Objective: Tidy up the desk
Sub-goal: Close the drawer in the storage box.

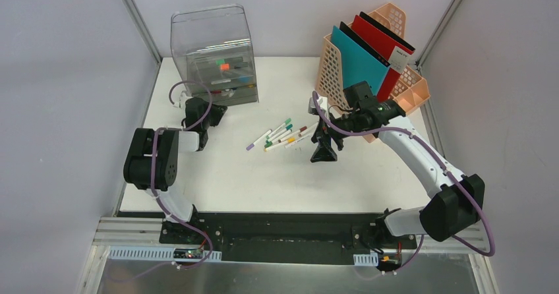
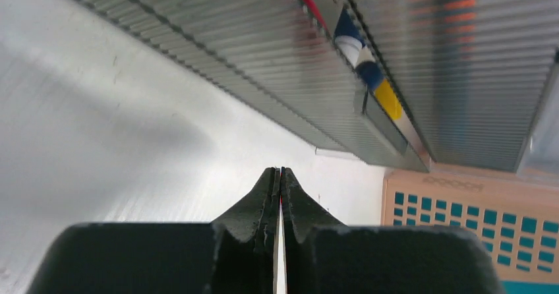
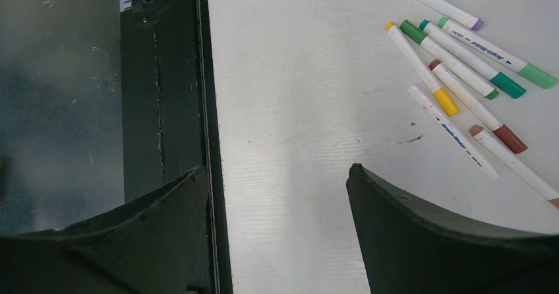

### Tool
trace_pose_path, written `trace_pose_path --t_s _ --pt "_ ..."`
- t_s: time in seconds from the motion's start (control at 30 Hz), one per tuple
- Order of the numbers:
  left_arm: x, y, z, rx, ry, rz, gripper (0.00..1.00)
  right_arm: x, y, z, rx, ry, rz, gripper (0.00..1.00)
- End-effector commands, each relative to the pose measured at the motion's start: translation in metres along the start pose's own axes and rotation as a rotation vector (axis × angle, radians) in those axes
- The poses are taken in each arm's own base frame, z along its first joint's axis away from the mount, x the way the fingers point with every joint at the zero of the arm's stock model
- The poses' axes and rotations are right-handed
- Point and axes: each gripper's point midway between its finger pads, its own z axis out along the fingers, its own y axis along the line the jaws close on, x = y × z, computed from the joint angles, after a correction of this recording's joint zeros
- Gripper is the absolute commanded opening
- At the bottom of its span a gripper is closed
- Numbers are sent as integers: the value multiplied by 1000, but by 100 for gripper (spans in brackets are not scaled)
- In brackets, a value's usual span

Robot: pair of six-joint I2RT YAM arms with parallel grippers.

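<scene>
L end effector [image 2: 280,175] pinched fully closed w/ nothing in it, clear box [image 2: 264,63] just ahead; R end effector [image 3: 280,170] spread wide, empty, above white counter [image 3: 283,76] lying under both, markers [image 3: 455,64] nearby.

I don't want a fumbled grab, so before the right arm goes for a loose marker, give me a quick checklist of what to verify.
1. Open, empty right pincer: ok, jaws wide apart, only bare desk between them.
2. Gap lined up over a marker: not ok, the markers lie off to one side of it.
3. Markers lying flat and loose: ok, all rest on the desk.
4. Path clear of the left pincer: ok, it is shut beside the clear box, apart from the markers.
5. Clear box ready to receive markers: cannot tell whether a drawer is open.
</scene>
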Motion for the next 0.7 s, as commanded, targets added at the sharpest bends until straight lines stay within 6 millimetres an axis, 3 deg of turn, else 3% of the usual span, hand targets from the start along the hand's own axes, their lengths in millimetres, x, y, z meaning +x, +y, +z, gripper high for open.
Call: trace_pose_path --t_s 0.0,0.17,0.3,0.47,0.67 --pt "-23 -22 19 39 -66 -41 3 -10 -2 -3 6 -18 -46 80" --pt "-35 -48 35 175 -112 -80 10 -10 -2 -3 4 -19 -46 80" --pt "-36 -55 40 203 -111 -76 24 -10 -1 -4 5 -20 -50 80" --pt "-35 -54 34 239 -126 -29 41 -11 -1 -5 6 -22 -53 80" --pt "-26 -52 16 332 -129 62 48 -11 0 -5 5 -21 -54 80"
